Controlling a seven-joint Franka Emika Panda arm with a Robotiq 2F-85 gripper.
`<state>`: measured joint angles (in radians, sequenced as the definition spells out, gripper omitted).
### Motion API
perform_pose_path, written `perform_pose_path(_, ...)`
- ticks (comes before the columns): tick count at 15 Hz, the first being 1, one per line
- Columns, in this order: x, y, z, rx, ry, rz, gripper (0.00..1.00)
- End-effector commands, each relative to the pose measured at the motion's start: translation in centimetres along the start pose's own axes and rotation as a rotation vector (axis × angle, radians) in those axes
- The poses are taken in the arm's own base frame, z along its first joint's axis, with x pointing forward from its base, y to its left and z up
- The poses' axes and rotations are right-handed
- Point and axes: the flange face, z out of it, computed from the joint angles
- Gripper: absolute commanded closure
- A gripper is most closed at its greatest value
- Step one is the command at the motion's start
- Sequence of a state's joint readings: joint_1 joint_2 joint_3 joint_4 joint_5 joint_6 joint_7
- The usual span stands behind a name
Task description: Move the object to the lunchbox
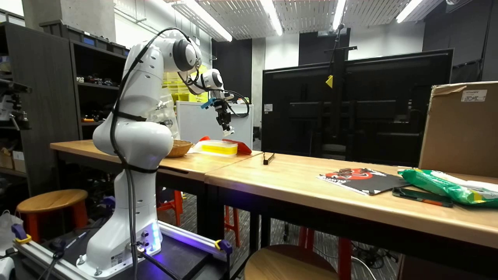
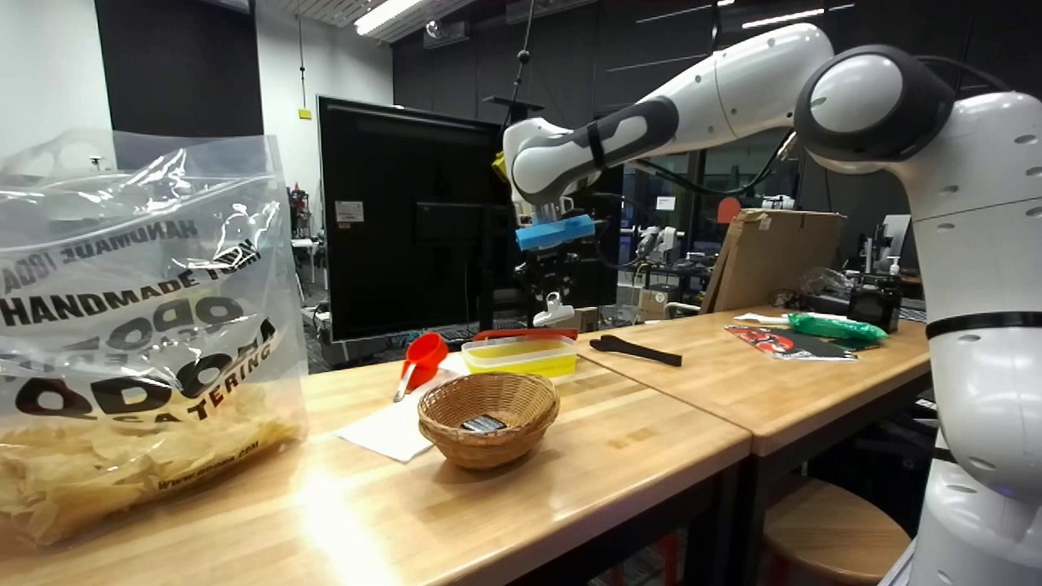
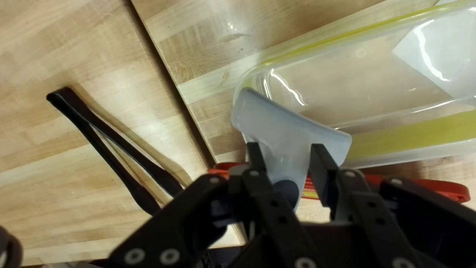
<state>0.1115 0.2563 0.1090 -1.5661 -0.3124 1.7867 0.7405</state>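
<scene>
The lunchbox is a low, translucent, yellow-tinted container on the table. It shows in both exterior views [image 1: 220,148] [image 2: 521,362] and at the right of the wrist view [image 3: 405,144]. My gripper [image 1: 225,126] is opening, with a white clip [image 2: 554,310] still between its fingers in the air, pointing down. In the wrist view the clip [image 3: 279,126] lies between the fingertips [image 3: 286,150], its wide end over the lunchbox's near-left corner. In both exterior views the clip hangs above the lunchbox's level, apart from it. The gripper's fingers are small and dark in an exterior view [image 2: 547,281].
A red lid [image 2: 529,333] lies directly behind the lunchbox. Black tongs [image 3: 111,141] lie beside it across the table seam. A wicker basket [image 2: 488,439], a red scoop [image 2: 425,352] and a large chip bag [image 2: 146,366] stand nearby. A cardboard box [image 1: 463,128] stands farther off.
</scene>
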Motion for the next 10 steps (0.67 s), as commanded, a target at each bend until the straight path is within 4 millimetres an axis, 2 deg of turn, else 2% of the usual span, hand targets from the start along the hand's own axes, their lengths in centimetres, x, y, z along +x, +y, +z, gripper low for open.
perform_pose_path(1,1.0,-0.3,-0.5,-0.017,-0.010,-0.046,0.35)
perform_pose_path(6,1.4,0.1,-0.9,-0.023,-0.008,-0.054,0.04)
perform_pose_path(10,1.0,1.6,-2.1,-0.011,0.005,-0.005,0.00)
